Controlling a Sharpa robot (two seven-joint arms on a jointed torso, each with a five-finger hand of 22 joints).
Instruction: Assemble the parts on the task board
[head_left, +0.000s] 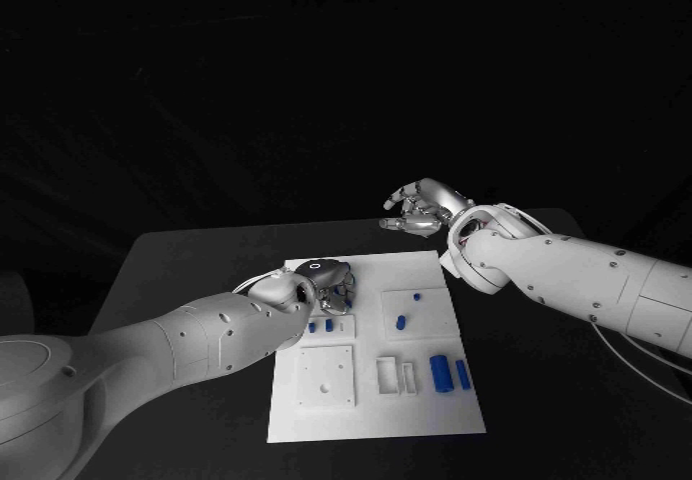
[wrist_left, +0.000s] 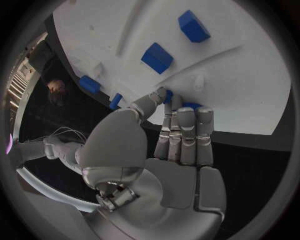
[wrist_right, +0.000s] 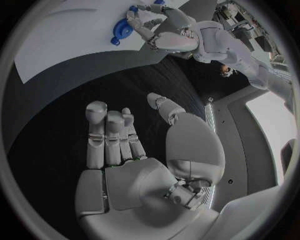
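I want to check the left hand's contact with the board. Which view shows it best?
The left wrist view: the left hand's fingertips reach blue parts at the board edge. Head view: hand partly hides the fingers. Right wrist view: small, distant.

We seem to be in a lab: a black surface carries a white board of small blue parts, dark drapes hang behind, and equipment racks line one side.

White task board; blue parts; black table; silver left robot hand.
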